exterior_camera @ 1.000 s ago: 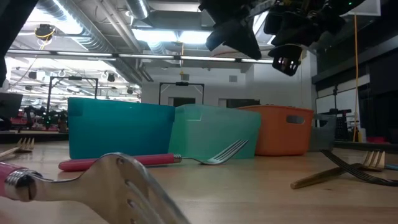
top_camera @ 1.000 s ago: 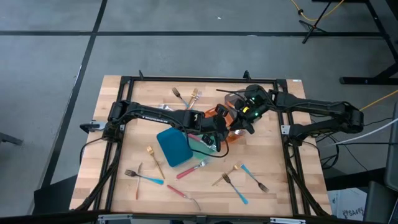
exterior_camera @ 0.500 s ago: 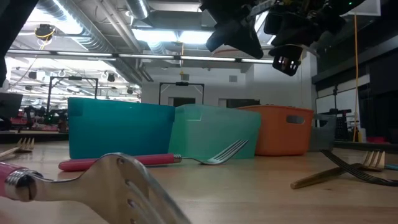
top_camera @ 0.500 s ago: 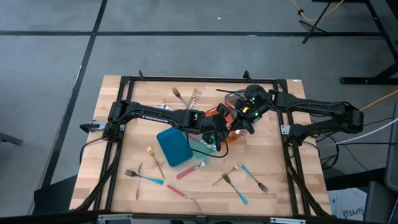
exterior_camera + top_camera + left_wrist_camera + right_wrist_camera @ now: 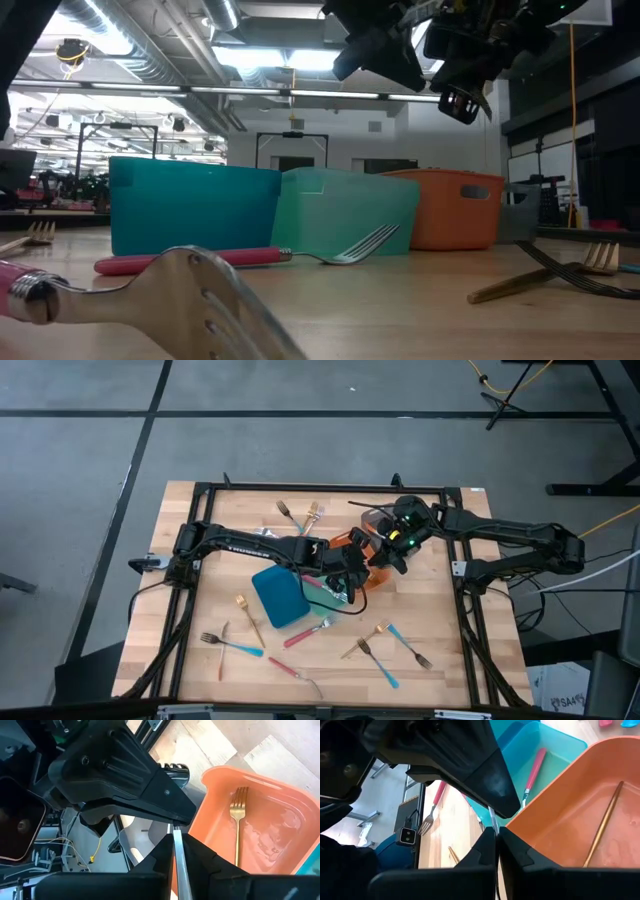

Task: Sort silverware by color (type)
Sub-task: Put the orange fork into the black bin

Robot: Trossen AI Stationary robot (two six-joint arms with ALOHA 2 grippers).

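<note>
Within the last second the right pincer point(image 5: 496, 832) has been brought together, and in the low view it is seen in the same place. It is now clamped on a slim silver utensil point(image 5: 177, 855), which is held in the air above the orange tray point(image 5: 215, 775) – between the two pincers. Whether the left pincer point(image 5: 175, 837) grips that shaft or merely flanks it cannot be told.

The utensil is judged to be light, stiff and smooth, so a twist or slip in a narrow hold is to be expected; it is best taken across the handle, near its middle.

A gold fork point(image 5: 239, 820) is lying in the orange tray and a pink-handled fork point(image 5: 535, 767) in the teal tray point(image 5: 560, 740) – further pieces are scattered on the tabletop point(image 5: 440, 610).
</note>
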